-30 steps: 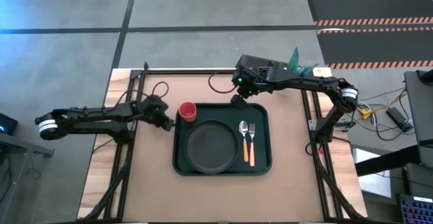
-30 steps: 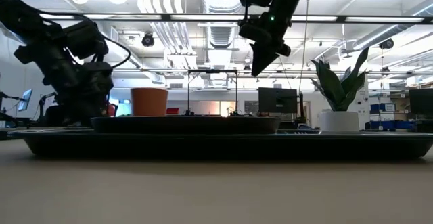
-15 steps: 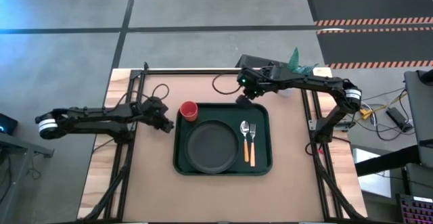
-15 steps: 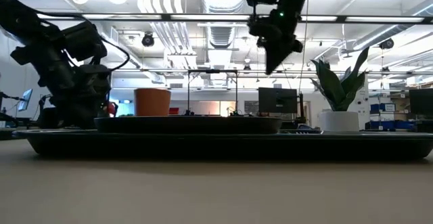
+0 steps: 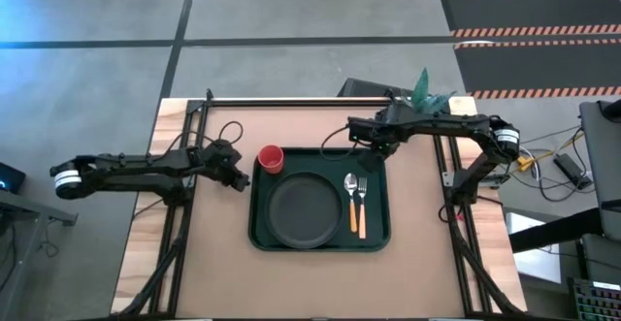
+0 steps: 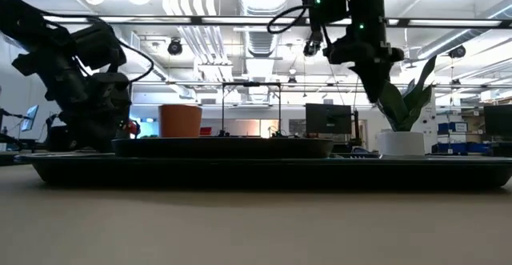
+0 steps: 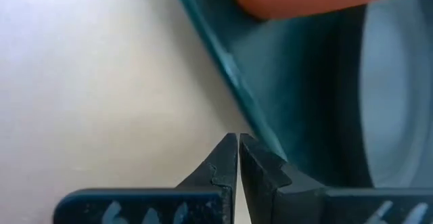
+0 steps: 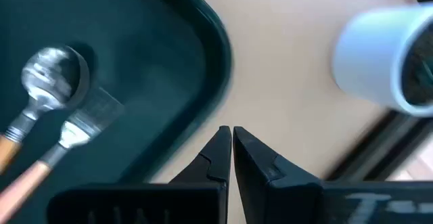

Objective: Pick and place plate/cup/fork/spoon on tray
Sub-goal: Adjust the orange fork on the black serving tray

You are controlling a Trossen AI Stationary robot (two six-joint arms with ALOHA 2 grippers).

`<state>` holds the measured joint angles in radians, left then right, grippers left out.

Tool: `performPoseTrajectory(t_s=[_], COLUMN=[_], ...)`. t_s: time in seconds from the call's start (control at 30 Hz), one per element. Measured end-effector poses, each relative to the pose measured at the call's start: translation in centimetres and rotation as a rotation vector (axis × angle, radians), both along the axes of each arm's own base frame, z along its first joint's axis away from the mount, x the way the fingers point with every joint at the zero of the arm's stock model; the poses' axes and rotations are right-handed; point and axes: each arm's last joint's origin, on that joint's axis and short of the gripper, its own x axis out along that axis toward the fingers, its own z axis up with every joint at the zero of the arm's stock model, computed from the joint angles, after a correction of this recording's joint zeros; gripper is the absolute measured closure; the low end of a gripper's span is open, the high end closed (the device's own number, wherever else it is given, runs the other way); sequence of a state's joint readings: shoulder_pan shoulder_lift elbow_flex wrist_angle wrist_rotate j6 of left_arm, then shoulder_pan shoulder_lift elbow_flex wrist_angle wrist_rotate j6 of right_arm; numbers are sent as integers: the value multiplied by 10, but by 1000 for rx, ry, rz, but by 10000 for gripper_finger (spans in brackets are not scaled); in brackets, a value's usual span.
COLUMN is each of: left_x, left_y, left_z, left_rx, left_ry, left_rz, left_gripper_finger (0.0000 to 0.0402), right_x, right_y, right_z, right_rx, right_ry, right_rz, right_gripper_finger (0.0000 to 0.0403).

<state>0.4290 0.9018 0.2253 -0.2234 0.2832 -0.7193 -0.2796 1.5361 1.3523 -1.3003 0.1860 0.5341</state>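
The dark green tray (image 5: 380, 232) lies mid-table. On it are the dark plate (image 5: 304, 209), the red cup (image 5: 271, 159) at its far left corner, and the spoon (image 5: 350, 195) and fork (image 5: 361, 203) side by side at its right. My left gripper (image 5: 244, 181) is shut and low on the table, right at the tray's left rim (image 7: 237, 88). My right gripper (image 5: 385, 150) is shut, raised above the table just off the tray's far right corner (image 8: 218, 45). The spoon (image 8: 51, 75) and fork (image 8: 81, 126) also show in the right wrist view. My left gripper's shut fingertips (image 7: 230, 146) stand against the outer side of the tray's left rim, coming slanted down from the table's left. I cannot tell whether they touch it.
A white pot (image 8: 382, 61) with a green plant (image 5: 427, 90) stands at the table's far right corner, close to my right gripper. Dark frame bars (image 5: 189, 127) run along the table's left and right sides.
My right gripper has drawn back from above the tray's far edge toward the table's right, past the tray's far right corner toward the plant pot. It has stayed shut.
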Motion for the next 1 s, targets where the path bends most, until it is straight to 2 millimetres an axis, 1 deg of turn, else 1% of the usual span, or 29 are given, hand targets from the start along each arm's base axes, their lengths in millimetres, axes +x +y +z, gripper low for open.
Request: performPoseTrajectory(t_s=[0.17, 0.33, 0.47, 0.57, 0.77, 0.93, 1.0], left_x=[1, 0, -5, -9, -21, -38, -46], left_y=[1, 0, -2, -4, -9, -16, -18], left_z=[10, 30, 56, 82, 136, 172, 180], left_rx=[23, 55, 102, 158, 287, 390, 432], left_ry=[-49, -92, -97, -150, -348, -493, -532], left_rz=[-2, -23, -53, -66, -61, -43, -11], left_gripper_finger=[402, 402, 402, 402, 402, 402, 402], right_x=[7, 5, 2, -2, -15, -28, -32], right_y=[4, 5, 5, 6, 12, 25, 31], right_z=[-2, 10, 30, 47, 86, 110, 118], right_rx=[-36, -62, -112, -185, -433, -484, -492], right_ry=[-132, -208, -341, -443, -614, -754, -800], right_rz=[37, 61, 101, 139, 143, 158, 178], right_gripper_finger=[394, 394, 394, 394, 394, 394, 394])
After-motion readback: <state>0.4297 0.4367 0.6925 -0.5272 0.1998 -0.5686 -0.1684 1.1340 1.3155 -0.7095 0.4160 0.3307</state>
